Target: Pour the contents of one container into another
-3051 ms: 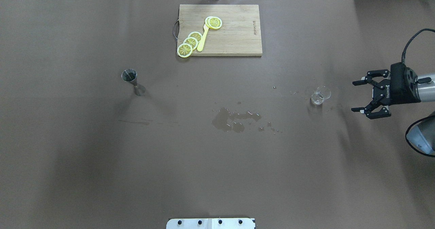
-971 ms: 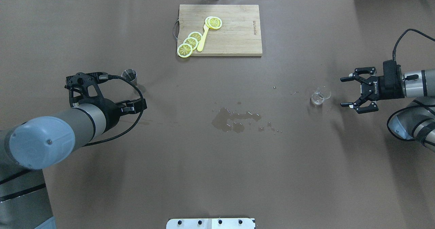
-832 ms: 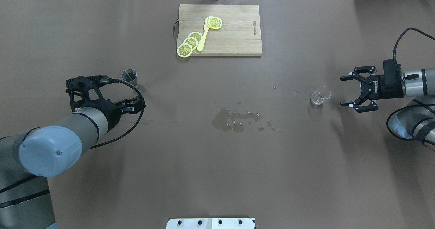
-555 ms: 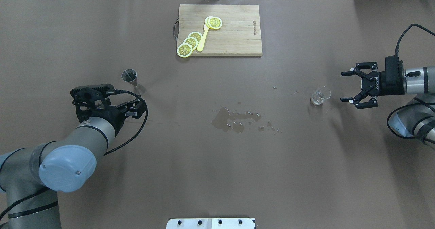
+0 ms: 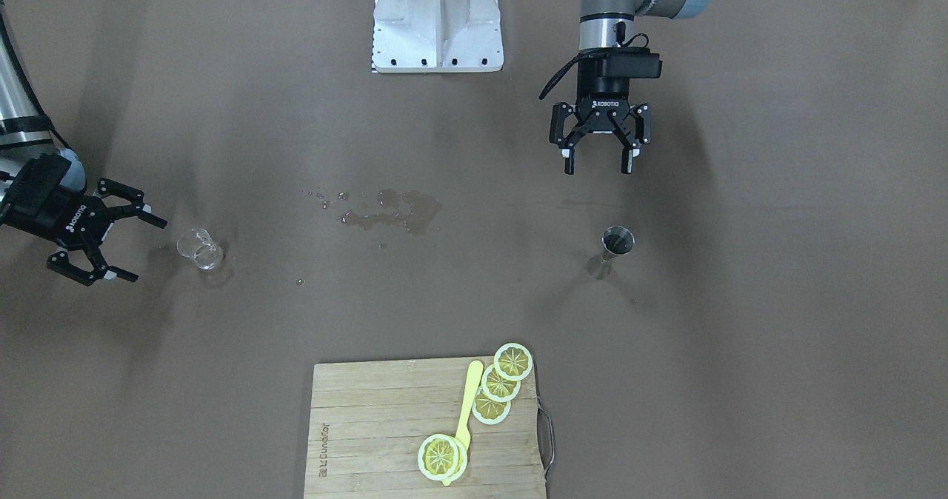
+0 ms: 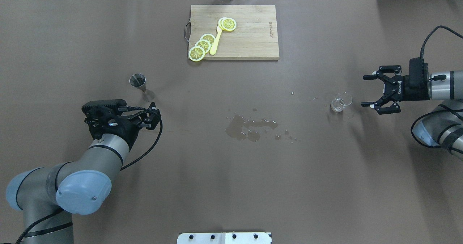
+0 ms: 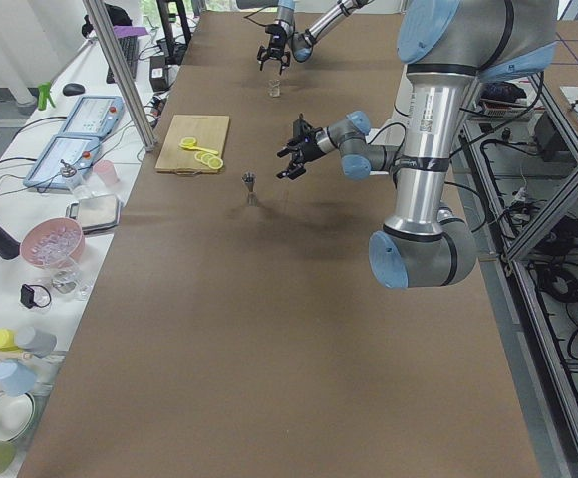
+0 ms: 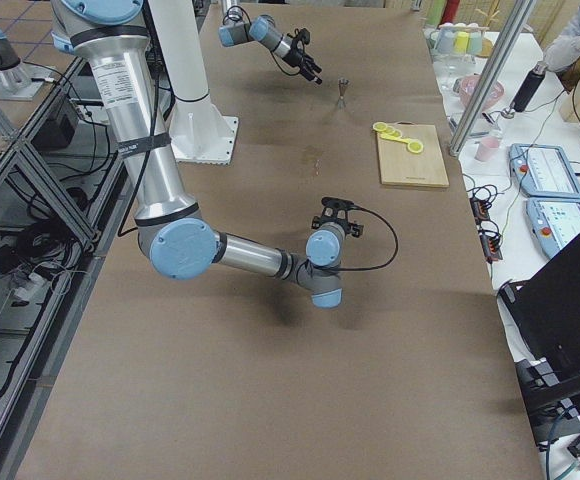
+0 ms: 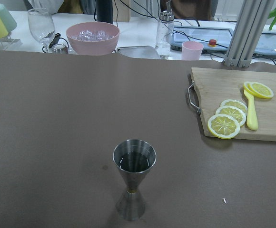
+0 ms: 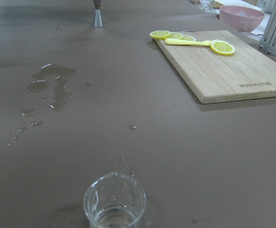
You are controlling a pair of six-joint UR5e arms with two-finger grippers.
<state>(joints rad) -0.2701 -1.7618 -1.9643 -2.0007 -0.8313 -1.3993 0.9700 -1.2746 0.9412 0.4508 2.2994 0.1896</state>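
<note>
Hovering over the brown table (image 6: 231, 186), well clear of the wooden cutting board (image 6: 249, 37) and the central puddle (image 6: 246, 128), the left gripper (image 5: 597, 162) has its jaws apart near the upright steel jigger (image 5: 617, 242), which holds dark liquid; it is likely lining up a grasp. The right gripper (image 6: 363, 91), likewise spread, faces the small glass beaker (image 6: 340, 102) just beside it, probably to steady the receiver.

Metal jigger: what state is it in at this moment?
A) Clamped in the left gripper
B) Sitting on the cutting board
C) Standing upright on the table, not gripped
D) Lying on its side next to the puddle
C: the jigger stands upright on the table, and the left gripper is open and short of it, with a clear gap between them.
</note>
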